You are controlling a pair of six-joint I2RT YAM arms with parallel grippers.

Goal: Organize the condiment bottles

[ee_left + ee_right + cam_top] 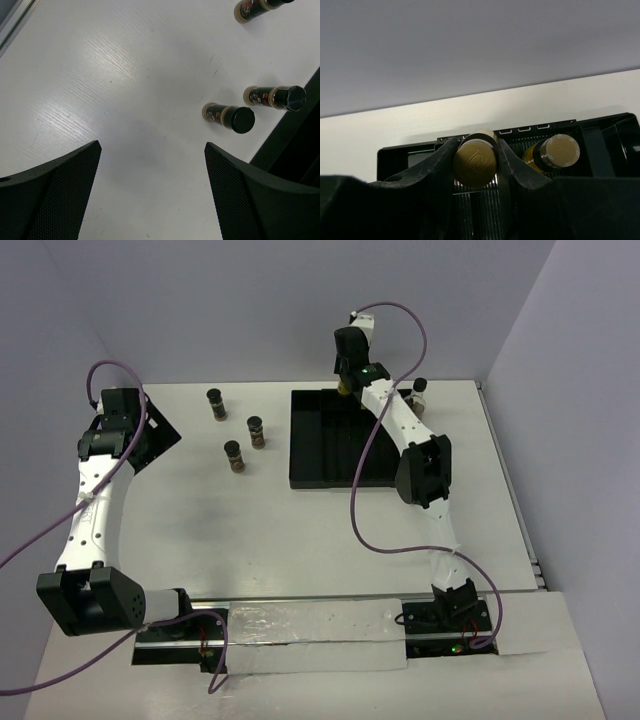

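Observation:
Three short dark brown bottles with black lids stand on the table left of the tray: one at the back (pixel 215 403), one in the middle (pixel 257 430), one nearer (pixel 234 455). The left wrist view shows them too, the nearest (pixel 229 116) ahead and to the right of my left gripper (pixel 151 147), which hovers open over bare table. At the tray's back edge my right gripper (pixel 476 145) is shut on a yellow bottle with a tan cap (pixel 475 162). Beside it, a second yellow bottle (pixel 555 152) stands in the black ribbed tray (pixel 410 160).
The black tray (pixel 320 455) takes up the table's middle right. A pale bottle with a black cap (pixel 420 392) stands near the back right, partly behind my right arm. The left gripper (pixel 160 438) is near the table's left edge. Walls close in the back and sides.

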